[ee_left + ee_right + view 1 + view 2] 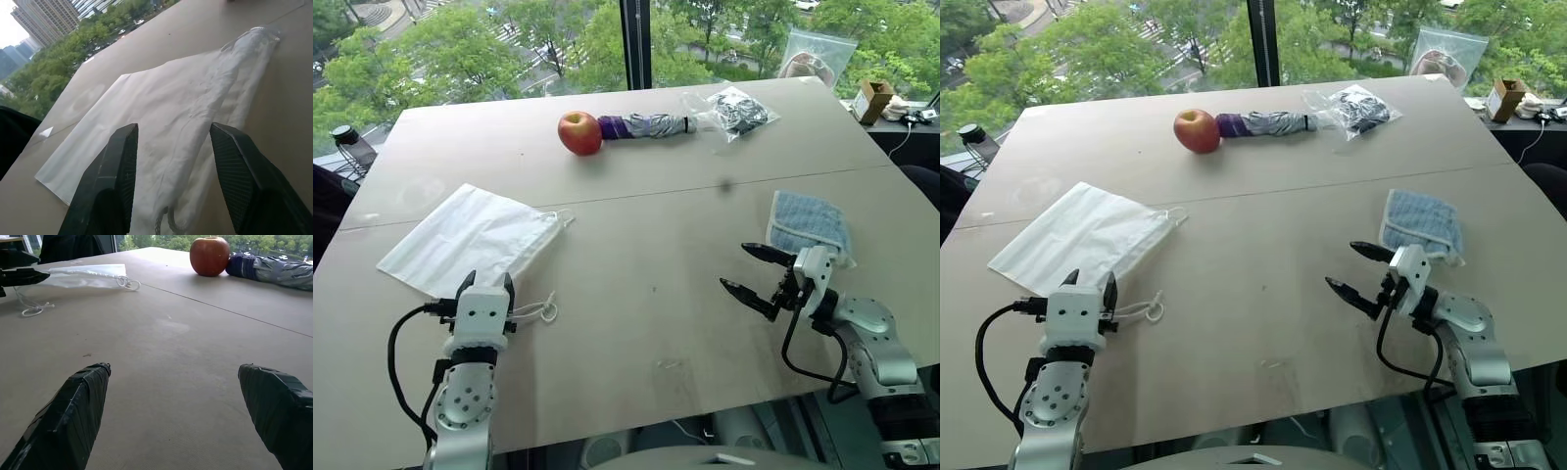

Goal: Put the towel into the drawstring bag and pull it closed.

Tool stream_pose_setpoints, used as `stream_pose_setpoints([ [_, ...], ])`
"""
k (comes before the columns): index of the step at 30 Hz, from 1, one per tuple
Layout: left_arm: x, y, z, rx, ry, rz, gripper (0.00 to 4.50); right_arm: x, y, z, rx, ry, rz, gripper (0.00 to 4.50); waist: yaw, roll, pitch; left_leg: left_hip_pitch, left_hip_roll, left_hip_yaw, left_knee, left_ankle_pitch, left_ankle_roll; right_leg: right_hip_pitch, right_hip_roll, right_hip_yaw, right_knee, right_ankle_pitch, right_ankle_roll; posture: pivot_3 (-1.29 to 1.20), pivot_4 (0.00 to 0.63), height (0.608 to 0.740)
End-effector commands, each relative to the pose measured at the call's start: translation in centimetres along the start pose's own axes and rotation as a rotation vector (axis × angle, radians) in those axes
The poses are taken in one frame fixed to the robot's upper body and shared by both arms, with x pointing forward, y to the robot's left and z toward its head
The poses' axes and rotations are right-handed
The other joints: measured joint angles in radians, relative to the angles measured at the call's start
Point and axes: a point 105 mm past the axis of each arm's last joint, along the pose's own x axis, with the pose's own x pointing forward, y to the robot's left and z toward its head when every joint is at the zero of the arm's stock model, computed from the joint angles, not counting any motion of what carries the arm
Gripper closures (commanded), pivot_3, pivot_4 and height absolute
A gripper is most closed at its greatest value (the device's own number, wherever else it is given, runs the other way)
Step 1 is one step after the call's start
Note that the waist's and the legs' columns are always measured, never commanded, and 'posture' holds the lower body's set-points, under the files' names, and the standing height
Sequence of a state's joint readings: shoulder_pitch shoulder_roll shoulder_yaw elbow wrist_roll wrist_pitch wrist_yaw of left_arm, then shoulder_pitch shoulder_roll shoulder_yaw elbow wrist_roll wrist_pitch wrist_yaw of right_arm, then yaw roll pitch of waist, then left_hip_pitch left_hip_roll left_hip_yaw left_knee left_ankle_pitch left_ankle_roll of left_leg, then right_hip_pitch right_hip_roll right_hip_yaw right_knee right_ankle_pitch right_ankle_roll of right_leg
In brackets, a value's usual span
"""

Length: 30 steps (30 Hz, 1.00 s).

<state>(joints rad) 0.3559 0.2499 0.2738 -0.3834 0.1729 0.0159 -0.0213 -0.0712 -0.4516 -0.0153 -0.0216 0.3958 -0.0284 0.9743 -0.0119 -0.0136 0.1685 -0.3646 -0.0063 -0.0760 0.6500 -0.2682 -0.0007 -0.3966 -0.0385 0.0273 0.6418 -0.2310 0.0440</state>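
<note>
The left tool [484,285] hangs at the near left of the worktop [646,294], its two fingers parted and gripping nothing, pointing over the near corner of the drawstring bag [465,240]. A white cord loop [540,309] lies on the worktop just beside this tool. The right tool [754,274] hangs at the near right, fingers spread wide, released and empty, pointing across toward the bag side with bare worktop between its fingers.

The drawstring bag lies flat on the left half of the worktop, white and thin, with a second cord loop [563,217] at its corner toward the middle. The towel [808,225], light blue and folded, lies flat on the right half, just behind the right tool and well apart from the bag. Nothing lies between bag and towel.

Farther back, near the far edge, a red apple [579,132] touches the end of a folded grey-purple umbrella [646,125]. A clear plastic bag with dark contents [734,111] lies at the umbrella's other end. No readable writing or label on any item.
</note>
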Motion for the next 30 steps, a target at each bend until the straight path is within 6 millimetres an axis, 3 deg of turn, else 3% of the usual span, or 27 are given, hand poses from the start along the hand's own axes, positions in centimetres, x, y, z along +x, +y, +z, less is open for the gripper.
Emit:
stream_pose_setpoints([
  [1,0.0,1.5,0.8,0.000,-0.036,0.066,2.17,0.1,-0.2,0.9,-0.039,-0.032,-0.002,0.00,-0.001,0.000,0.000,0.000,0.000,0.000,0.000,0.000,0.000,0.000,0.000,0.000,0.000,0.000,0.000,0.00,0.150,0.740],
  [11,1.6,0.9,-0.8,-0.035,0.049,0.017,2.17,0.3,-0.2,1.1,-0.044,-0.035,-0.010,0.00,0.000,0.000,0.000,0.000,-0.001,0.000,0.000,0.000,0.000,0.000,0.001,-0.001,0.000,0.000,0.000,0.00,0.150,0.740],
  [17,2.6,1.2,-1.2,-0.039,0.068,-0.001,4.49,0.4,-0.3,1.4,-0.051,-0.039,-0.018,0.00,0.000,0.000,0.000,0.000,0.000,0.000,0.000,0.000,0.000,0.000,0.001,-0.002,0.000,0.000,0.000,0.00,0.150,0.740],
  [23,3.1,1.9,-1.2,0.001,0.069,0.021,4.49,0.3,-0.3,1.5,-0.054,-0.041,-0.029,0.00,0.000,0.000,0.000,0.000,0.000,-0.001,0.000,0.000,0.000,0.000,0.000,-0.001,0.000,0.000,0.000,0.00,0.150,0.740],
  [30,3.8,2.3,1.2,0.001,-0.015,-0.002,4.49,-0.1,-1.0,1.7,-0.071,-0.050,-0.054,0.00,0.000,0.000,0.000,0.000,0.000,-0.001,0.000,0.000,0.000,0.000,0.000,-0.001,0.000,0.000,0.000,0.00,0.150,0.740],
])
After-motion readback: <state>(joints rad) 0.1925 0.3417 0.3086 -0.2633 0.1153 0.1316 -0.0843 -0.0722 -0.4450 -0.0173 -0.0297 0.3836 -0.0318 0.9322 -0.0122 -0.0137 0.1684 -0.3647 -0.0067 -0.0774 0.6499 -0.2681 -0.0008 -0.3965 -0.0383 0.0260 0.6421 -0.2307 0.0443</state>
